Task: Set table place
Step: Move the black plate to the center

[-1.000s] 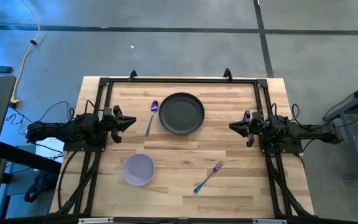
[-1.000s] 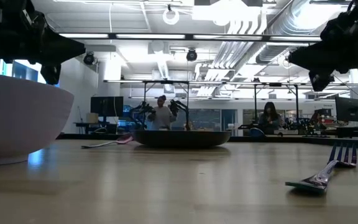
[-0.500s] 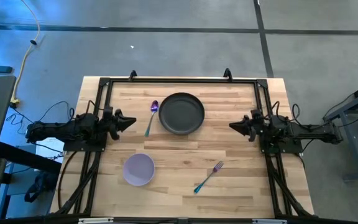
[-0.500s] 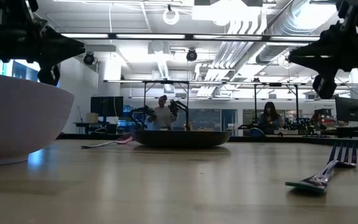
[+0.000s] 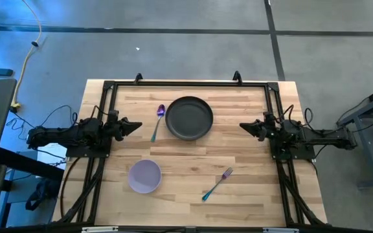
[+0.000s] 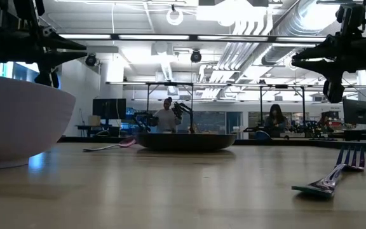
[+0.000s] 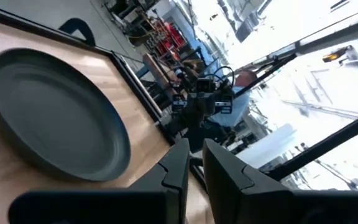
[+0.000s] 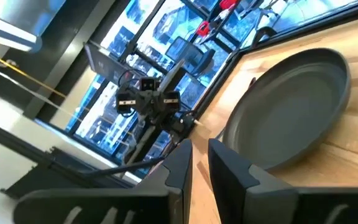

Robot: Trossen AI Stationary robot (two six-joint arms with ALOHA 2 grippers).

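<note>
No readable text, label, brand, number or sign on any surface in these views.

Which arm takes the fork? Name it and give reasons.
Probably the right. The fork lies on the right gripper's half of the table, clear of other items; the left gripper waits nearer the spoon and bowl.

dark grey plate point(image 5: 189, 118), lavender bowl point(image 5: 144, 176), teal-handled fork point(image 5: 217, 184)

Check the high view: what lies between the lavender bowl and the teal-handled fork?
Nothing. In the high view, only bare light wooden table separates the lavender bowl from the teal-handled metallic fork; the dark grey round plate sits farther back.
</note>
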